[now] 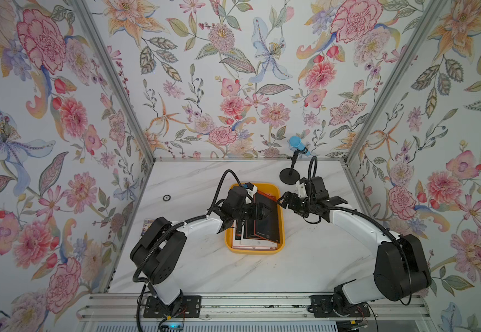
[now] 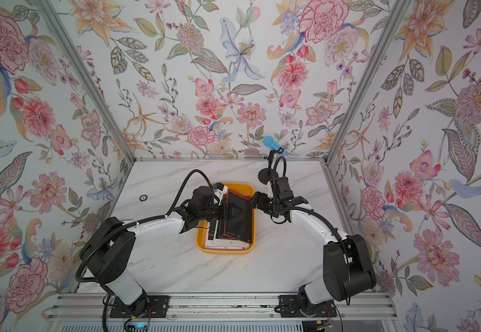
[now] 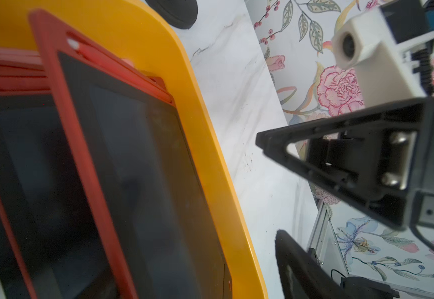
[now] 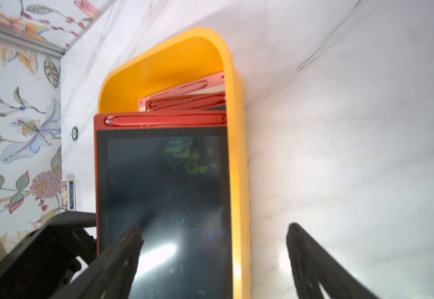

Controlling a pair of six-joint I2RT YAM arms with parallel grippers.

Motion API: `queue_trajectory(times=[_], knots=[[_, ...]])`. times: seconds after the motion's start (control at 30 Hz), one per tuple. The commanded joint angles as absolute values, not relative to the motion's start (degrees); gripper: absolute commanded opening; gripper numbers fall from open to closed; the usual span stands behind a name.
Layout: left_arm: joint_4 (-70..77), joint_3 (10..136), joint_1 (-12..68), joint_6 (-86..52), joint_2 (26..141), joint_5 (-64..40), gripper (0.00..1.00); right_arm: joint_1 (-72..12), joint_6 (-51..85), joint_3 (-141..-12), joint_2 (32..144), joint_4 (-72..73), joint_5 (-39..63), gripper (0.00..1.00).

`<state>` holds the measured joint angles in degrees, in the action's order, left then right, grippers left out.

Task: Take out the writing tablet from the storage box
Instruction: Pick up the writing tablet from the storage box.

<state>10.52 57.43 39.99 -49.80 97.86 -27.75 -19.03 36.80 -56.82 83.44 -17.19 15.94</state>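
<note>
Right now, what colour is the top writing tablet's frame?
Red tablet frame, dark screen; clearest in right wrist view.

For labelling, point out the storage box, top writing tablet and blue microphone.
storage box (image 1: 251, 251): a top view, near wall.
top writing tablet (image 4: 164, 181): right wrist view, dark screen.
blue microphone (image 1: 294, 143): a top view, its head.

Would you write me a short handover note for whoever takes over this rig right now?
Left pincer: above the storage box, at the top tablet's edge; grip cannot be told.
Right pincer: open, one finger over that tablet, the other outside the box wall.
Other tablets: stacked beneath, in the box.
Done: nothing is out yet.
To do: grip the top tablet, lift it clear, set it on the table.
</note>
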Motion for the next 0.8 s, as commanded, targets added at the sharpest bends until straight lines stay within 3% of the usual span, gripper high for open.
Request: queue_trajectory(times=[0.0, 0.5, 0.67, 0.77], knots=[[6.9, 59.6, 40.8, -48.0, 98.4, -26.3, 0.69, -17.2, 38.3, -54.8, 80.2, -16.2, 14.9, 0.88], [1.3, 61.1, 40.8, -48.2, 97.0, -23.3, 0.19, -15.6, 38.9, -51.8, 73.7, -16.1, 15.3, 0.87], [1.1, 60.9, 40.8, -49.1, 96.2, -22.6, 0.05, -15.6, 40.2, -52.1, 71.3, -16.2, 16.5, 0.87], [1.3, 60.9, 40.8, -49.9, 95.0, -22.3, 0.02, -15.8, 40.8, -52.6, 69.1, -16.2, 16.6, 0.87]])
